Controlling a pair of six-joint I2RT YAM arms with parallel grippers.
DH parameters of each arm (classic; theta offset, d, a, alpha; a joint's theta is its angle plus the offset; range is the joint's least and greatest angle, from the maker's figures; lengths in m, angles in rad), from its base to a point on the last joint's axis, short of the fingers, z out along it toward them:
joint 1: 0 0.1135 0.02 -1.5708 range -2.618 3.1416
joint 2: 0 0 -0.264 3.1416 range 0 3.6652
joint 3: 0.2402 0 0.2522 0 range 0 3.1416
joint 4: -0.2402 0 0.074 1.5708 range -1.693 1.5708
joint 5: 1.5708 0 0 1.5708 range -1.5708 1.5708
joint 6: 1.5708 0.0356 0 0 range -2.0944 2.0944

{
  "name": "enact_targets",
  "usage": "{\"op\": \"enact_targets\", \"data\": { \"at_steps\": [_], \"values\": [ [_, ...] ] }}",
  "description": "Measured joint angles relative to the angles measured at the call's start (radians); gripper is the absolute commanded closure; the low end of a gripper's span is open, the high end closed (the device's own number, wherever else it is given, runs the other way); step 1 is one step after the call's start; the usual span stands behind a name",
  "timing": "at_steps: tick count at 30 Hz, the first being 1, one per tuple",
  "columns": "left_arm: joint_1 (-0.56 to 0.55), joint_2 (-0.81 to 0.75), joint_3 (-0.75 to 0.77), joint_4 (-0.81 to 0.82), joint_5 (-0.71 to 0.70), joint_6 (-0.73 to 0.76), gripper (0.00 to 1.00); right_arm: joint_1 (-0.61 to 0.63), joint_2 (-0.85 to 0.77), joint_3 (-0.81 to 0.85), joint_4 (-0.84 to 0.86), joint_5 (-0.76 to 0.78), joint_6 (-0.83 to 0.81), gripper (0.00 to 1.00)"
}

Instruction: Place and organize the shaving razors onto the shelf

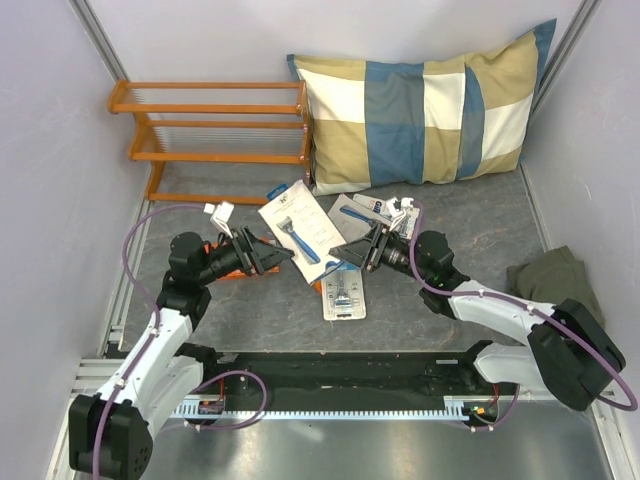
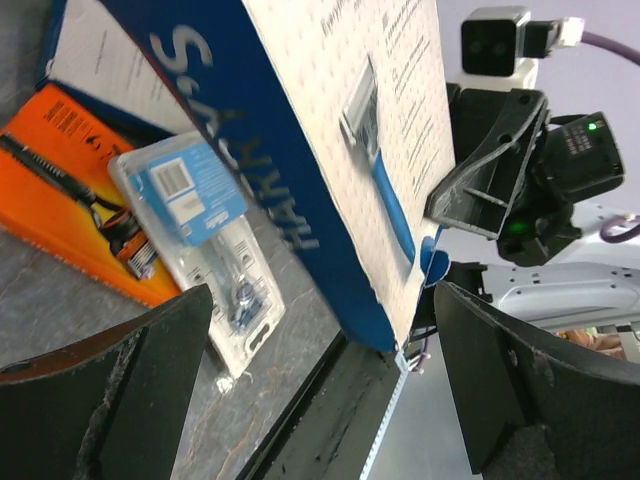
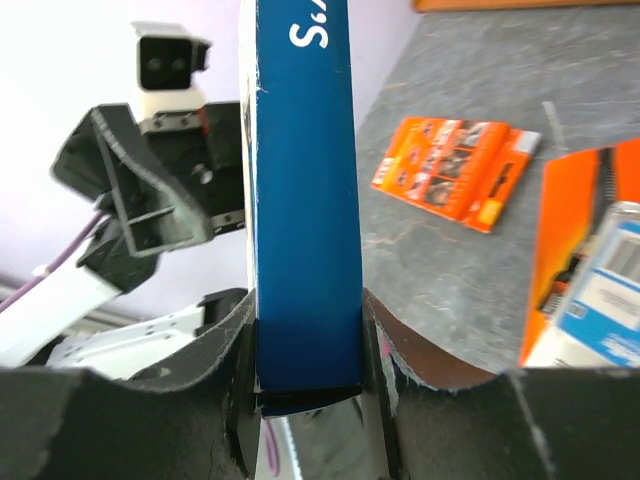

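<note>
Zero packs are shelved: the shelf (image 1: pixel 210 108) at the far left shows bare tiers, while the shaving razors lie on the desk (image 1: pixel 280 322) near the pillow (image 1: pixel 420 110), among them a clear blister pack (image 1: pixel 343 293) and an orange pack (image 1: pixel 228 272) half under the left gripper (image 1: pixel 276 255), so all placing and arranging looks outstanding. One white box (image 1: pixel 298 230) is raised between the arms, with the right gripper (image 1: pixel 347 250) and its fingers clamped on the near-right end. Its long axis runs diagonally, free end aimed far-left roughly toward the shelf, printed face up; the left gripper's fingers stand spread wide, holding nothing.
</note>
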Motion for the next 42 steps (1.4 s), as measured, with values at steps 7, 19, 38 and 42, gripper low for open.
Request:
{"op": "enact_targets", "data": {
  "at_steps": [7, 19, 38, 42],
  "values": [
    [-0.002, 0.071, -0.023, 0.17, 0.028, -0.073, 0.32, 0.079, 0.038, 0.034, 0.052, -0.035, 0.017, 0.9],
    [-0.013, 0.032, -0.013, 0.226, 0.1, -0.159, 0.89, 0.136, 0.13, 0.052, 0.099, -0.051, -0.002, 0.31],
    [-0.019, 0.243, 0.256, -0.015, 0.378, 0.077, 0.89, 0.153, -0.005, 0.071, -0.084, -0.14, -0.196, 0.19],
    [-0.048, 0.26, 0.262, -0.038, 0.421, 0.088, 0.9, 0.143, 0.0, 0.127, -0.127, -0.156, -0.249, 0.19]
  ]
}}
